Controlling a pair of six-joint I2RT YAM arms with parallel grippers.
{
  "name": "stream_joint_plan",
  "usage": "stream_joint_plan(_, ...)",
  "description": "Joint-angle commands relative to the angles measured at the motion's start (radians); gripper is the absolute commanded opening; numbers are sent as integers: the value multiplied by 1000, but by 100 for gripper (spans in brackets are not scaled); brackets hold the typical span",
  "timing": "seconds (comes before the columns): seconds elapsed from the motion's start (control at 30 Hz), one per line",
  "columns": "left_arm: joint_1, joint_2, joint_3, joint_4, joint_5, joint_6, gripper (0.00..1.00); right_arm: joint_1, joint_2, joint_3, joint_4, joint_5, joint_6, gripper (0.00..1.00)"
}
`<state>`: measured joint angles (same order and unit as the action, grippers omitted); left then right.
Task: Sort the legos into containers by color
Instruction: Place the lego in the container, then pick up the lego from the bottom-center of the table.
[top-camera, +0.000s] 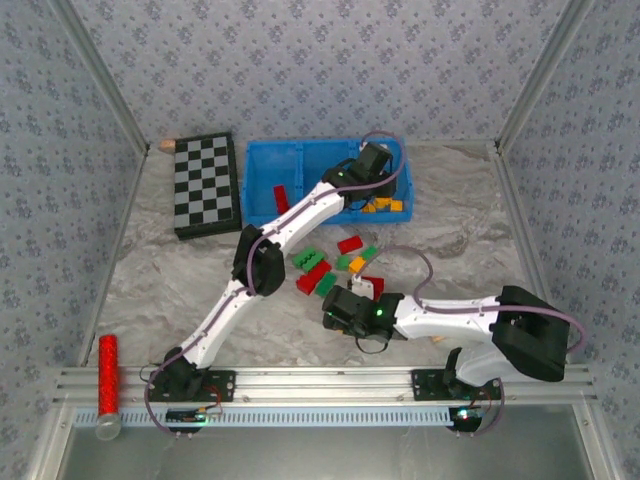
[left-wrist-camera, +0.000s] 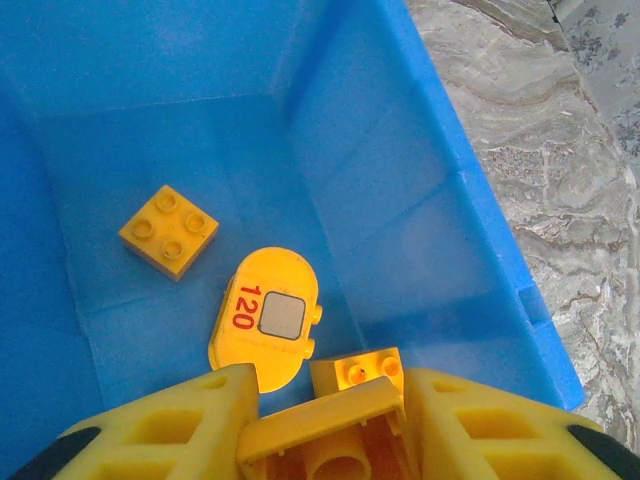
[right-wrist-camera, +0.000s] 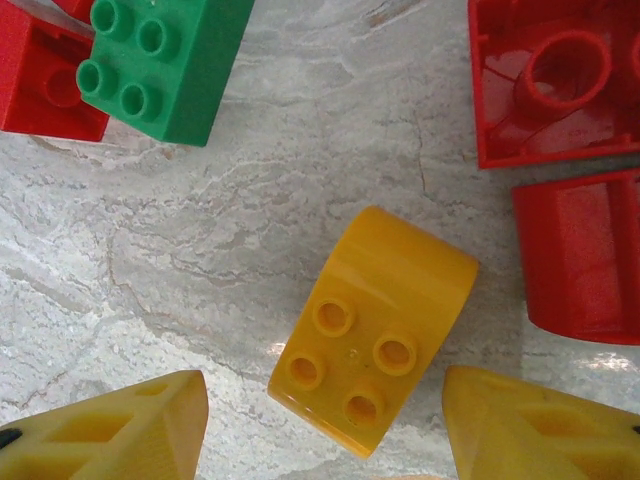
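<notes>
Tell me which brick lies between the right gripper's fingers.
The orange-yellow brick, studs up, one end rounded; the red bricks and green brick lie farther away.

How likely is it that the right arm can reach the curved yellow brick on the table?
Probably yes: the right gripper hangs open astride the yellow brick, with bare table on either side of it; the red bricks lie apart from it.

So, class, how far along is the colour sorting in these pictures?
Done: yellow pieces lie in the blue tray's right compartment, a red brick in another. In hand: the left gripper holds a yellow brick over the yellow pieces; the right gripper hangs open around a loose yellow brick on the table. Left: red bricks and green bricks there too.
</notes>
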<state>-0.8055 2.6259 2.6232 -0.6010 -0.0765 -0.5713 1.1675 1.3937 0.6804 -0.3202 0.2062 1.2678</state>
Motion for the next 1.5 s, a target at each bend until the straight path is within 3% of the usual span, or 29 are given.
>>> stream_joint_plan(0.0,-3,25,44,10,-7,-19,42,-3,13,37,-52,19,1,64)
stream_joint_plan(0.37,1,26,66,4,-3,-8,56,-42,30,44,-49,-2,-28,63)
stream_joint_plan(0.67,5,-3,92,-18,20,5,59,-44,65,50,-40,-14,-35,60)
stream_joint_plan(0.9,15,-133,97,-72,26,88,59,-43,131,68,-29,-27,-38,53)
stream_joint_plan(1.1,27,-278,65,-239,6,161,59,-31,168,105,-58,-19,-55,37)
stream_joint_plan(1.17,34,-356,-14,-265,-3,188,59,-19,158,116,-84,-4,-60,33)
stream_joint_plan(1.27,58,-521,-264,-224,-10,213,60,-6,109,126,-140,22,-79,30)
stream_joint_plan(1.47,163,-863,-783,-109,0,217,61,-25,-120,135,-367,94,-149,29)
